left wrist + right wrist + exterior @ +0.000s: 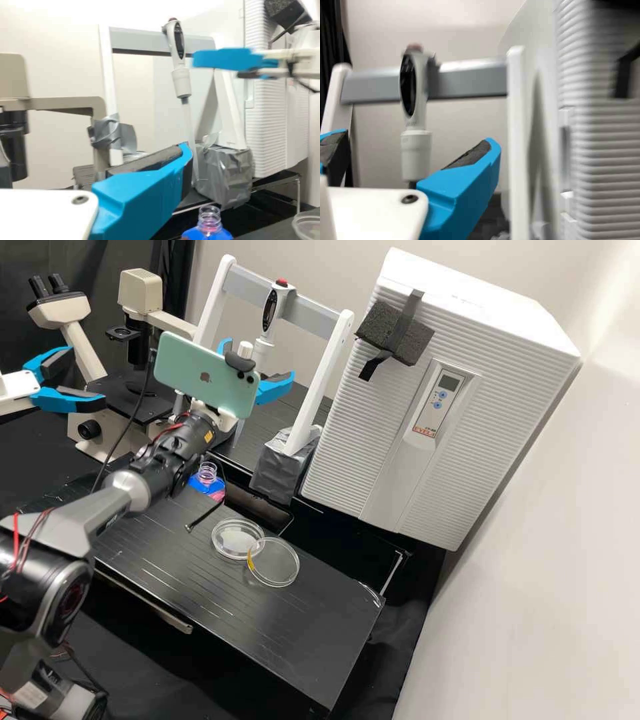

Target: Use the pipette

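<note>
Black bench (pixel 267 627) fills the lower half of the high view, and the pipette (pixel 269 310) is hung upright on a white stand (pixel 313 310) at upper centre. Just below it the right gripper (pixel 257 363) is held spread, a finger to each side; contact cannot be told. The left gripper (pixel 87 375) is held spread at the left edge. The grasp is judged to be in hand: the fingers must next be closed squarely and the pipette lifted off.

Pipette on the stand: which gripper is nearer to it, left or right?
Right. The right gripper is open close by the pipette, at its lower body; the left gripper is farther off, beside the microscope.
</note>
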`<action>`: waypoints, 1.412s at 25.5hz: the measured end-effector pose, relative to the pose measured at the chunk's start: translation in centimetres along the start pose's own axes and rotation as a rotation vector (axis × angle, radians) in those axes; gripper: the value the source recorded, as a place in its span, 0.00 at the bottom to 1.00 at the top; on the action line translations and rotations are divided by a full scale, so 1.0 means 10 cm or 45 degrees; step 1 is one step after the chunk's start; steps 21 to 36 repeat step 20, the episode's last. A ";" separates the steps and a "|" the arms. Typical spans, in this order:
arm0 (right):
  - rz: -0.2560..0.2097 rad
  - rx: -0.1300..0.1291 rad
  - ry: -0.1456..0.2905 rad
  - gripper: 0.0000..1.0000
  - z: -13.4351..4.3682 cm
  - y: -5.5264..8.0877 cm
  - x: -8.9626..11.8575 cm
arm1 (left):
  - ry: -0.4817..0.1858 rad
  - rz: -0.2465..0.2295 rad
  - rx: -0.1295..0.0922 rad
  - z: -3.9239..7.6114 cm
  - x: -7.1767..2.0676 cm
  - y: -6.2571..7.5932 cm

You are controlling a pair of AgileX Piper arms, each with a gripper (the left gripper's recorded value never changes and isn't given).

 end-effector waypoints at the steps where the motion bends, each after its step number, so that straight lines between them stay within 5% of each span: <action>1: 0.027 -0.002 0.010 1.00 0.03 0.03 -0.05 | 0.011 0.001 0.003 0.00 -0.040 -0.01; 4: 0.102 -0.020 0.019 1.00 0.15 0.06 -0.21 | 0.067 0.016 0.023 -0.02 -0.180 -0.03; 9: 0.208 -0.031 -0.045 1.00 0.38 0.01 -0.40 | 0.208 0.036 0.112 -0.06 -0.382 -0.07; 14: 0.331 -0.057 -0.043 1.00 0.64 -0.07 -0.59 | 0.385 0.073 0.190 -0.07 -0.532 -0.11; 20: 0.354 -0.057 -0.087 1.00 0.85 -0.16 -0.76 | 0.391 0.056 0.189 -0.09 -0.580 -0.15; 36: 0.354 -0.057 -0.087 1.00 0.85 -0.16 -0.76 | 0.391 0.056 0.189 -0.09 -0.580 -0.15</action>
